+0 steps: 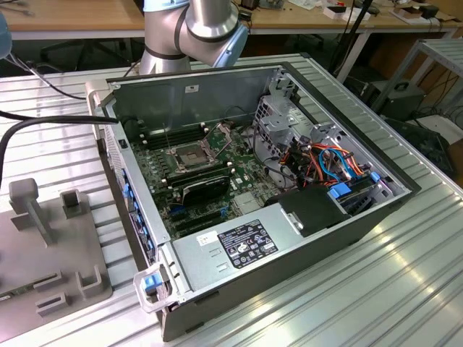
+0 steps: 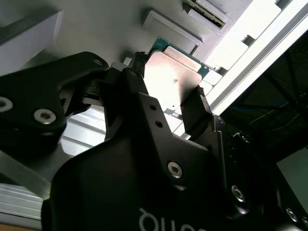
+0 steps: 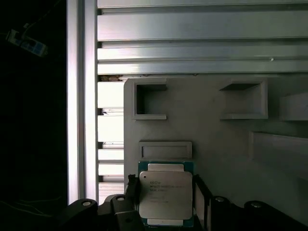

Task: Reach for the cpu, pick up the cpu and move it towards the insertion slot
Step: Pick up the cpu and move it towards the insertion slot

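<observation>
The cpu (image 3: 166, 197) was held edgewise in the narrowed end effector (image 3: 164, 191) above the grey fixture (image 3: 216, 139). In the exterior view, the insertion slot (image 1: 189, 154) was noted at 10 o'clock within the case (image 1: 289, 278). Slippage was judged possible, as only thin edges were pinched.

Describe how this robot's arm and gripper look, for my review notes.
The arm is built of silver-grey metal tubes with rounded joints, and one joint carries a pale blue cap. In the second wrist view the gripper is matte black, made of angular linked plates fastened with silver socket-head screws. Part of a white marking shows on its body. Its jaws are slim black bars.
</observation>
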